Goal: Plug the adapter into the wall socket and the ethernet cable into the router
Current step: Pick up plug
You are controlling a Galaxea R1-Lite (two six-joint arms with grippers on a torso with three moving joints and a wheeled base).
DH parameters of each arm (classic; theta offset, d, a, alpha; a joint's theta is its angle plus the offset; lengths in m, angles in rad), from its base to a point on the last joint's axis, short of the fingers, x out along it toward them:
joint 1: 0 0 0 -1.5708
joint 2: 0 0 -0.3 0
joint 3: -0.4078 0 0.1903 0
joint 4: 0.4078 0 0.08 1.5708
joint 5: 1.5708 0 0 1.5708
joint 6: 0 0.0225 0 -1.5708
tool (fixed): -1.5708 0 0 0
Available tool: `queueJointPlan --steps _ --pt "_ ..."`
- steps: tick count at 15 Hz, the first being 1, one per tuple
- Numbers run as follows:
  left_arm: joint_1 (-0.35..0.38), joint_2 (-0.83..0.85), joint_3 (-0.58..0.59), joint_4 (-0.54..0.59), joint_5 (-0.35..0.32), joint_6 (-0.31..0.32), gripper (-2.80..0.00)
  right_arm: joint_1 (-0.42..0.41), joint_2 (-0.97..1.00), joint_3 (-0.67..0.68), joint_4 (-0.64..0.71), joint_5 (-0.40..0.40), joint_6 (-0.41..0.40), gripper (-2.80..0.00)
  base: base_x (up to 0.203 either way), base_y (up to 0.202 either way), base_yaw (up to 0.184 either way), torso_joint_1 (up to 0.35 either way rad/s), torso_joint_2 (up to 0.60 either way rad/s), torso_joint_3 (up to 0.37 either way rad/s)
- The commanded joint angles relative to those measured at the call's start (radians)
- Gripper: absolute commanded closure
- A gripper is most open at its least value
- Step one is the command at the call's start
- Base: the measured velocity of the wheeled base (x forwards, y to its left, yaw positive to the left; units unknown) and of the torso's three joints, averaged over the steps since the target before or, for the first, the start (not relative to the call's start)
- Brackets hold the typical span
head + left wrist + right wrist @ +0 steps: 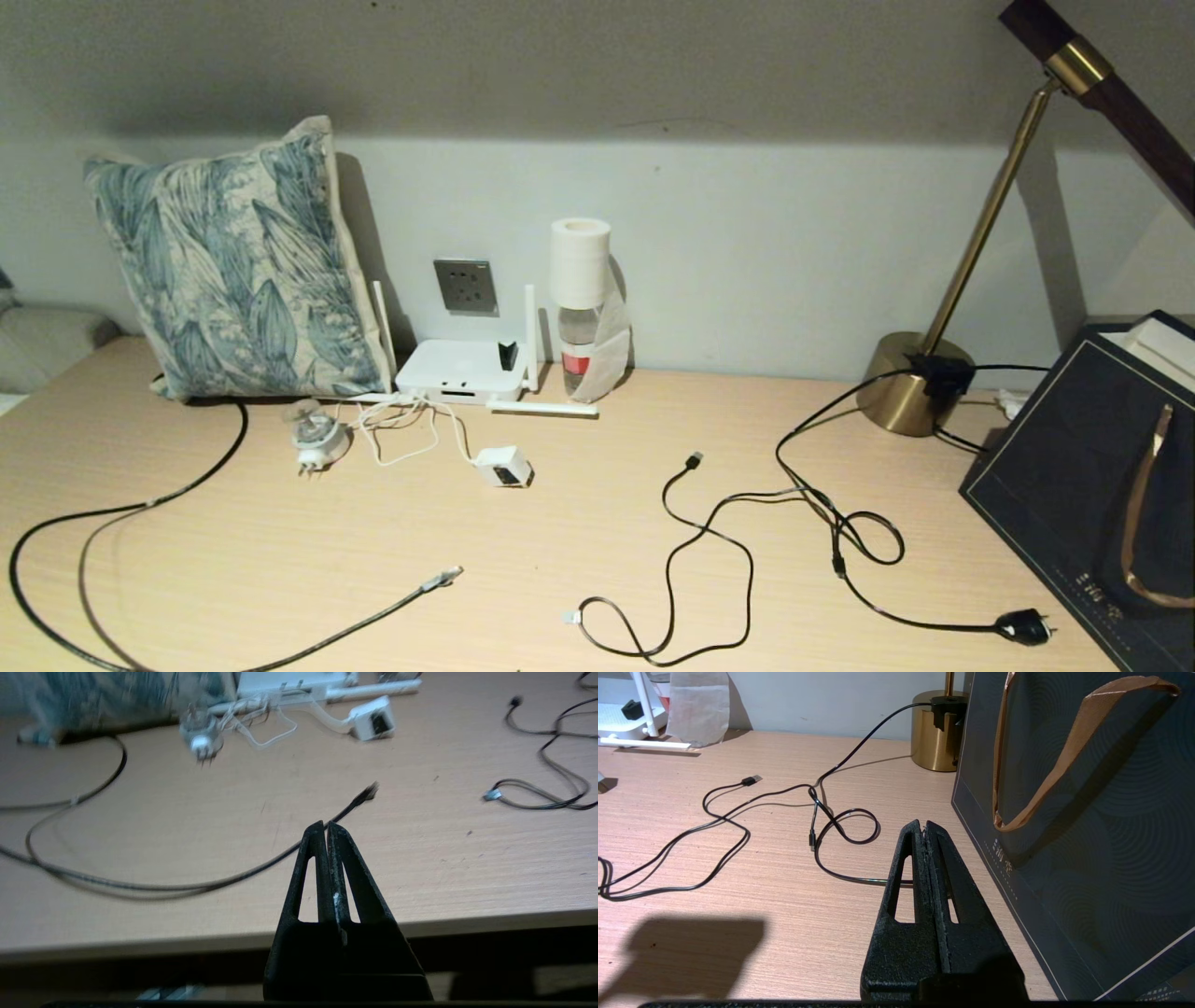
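1. Two tools are clenched with nothing between the fingers: the left tool (326, 825) hangs by the near edge of the tabletop (597, 579), and the right tool (923, 823) hangs over the tabletop's right side beside a dark gift bag (1087, 835).
2. Wall socket (465, 285) sits on the far wall, directly above the router (459, 371), with nothing plugged in.
3. Router lies flat against the far wall, between a leaf-print cushion (229, 271) and a bottle topped with a paper roll (580, 308).
4. Adapter (504, 466) lies on the tabletop near the router, its thin white cord looping back to it.
5. Ethernet cable (187, 485) runs from under the cushion, sweeps round the near-left tabletop, and ends unplugged with its clear connector (441, 579) lying loose.
6. Round travel plug (316, 439) rests left of the adapter.
7. Thin black USB cable (691, 551) and a pronged cord (1025, 627) lie on the right, near a brass lamp base (910, 383).
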Motion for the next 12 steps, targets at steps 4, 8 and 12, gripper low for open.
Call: queueJointPlan --steps 4,8,12 --pt "-0.045 0.336 -0.279 -0.031 -0.169 0.064 0.00 0.000 0.000 0.026 -0.001 0.000 0.000 0.00 0.000 0.000 0.000 0.000 0.00 0.000" --pt "-0.103 0.887 -0.436 -0.138 -0.242 0.191 0.00 0.000 0.000 0.026 -0.001 0.000 0.000 0.00 0.000 0.000 0.000 0.000 0.00 0.000" --pt "-0.124 1.444 -0.667 -0.307 -0.285 0.402 0.00 0.000 0.000 0.026 -0.001 0.000 0.000 0.00 0.000 0.000 0.000 0.000 0.00 0.000"
